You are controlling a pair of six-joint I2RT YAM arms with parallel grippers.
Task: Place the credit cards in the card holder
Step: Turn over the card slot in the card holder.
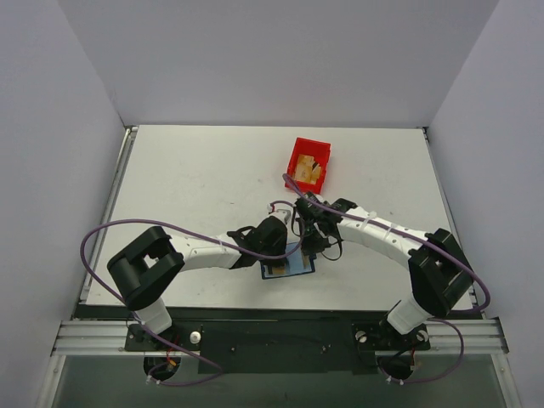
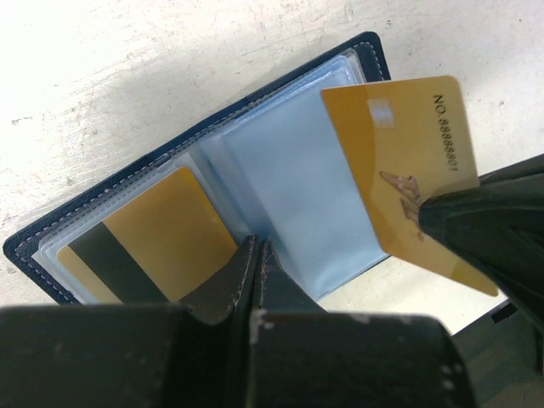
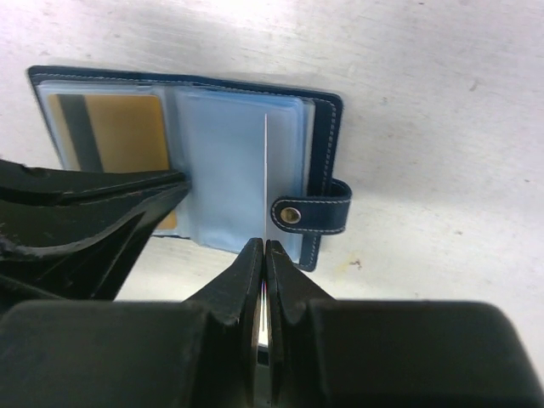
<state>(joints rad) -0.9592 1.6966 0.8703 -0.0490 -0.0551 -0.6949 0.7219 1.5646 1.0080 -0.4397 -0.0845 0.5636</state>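
Showed a navy card holder (image 2: 367,53) lying open on a white table (image 2: 102,76), clear sleeves (image 2: 280,170) facing up. Found a gold card with a dark stripe (image 2: 157,238) tucked into the left side. Caught the left gripper (image 2: 257,255) closed, its tips about halfway along the middle fold. Saw a second gold card (image 2: 395,161), printed with a number, tilted above the right side and not yet in, pinched at its near corner by the right gripper (image 2: 435,214).
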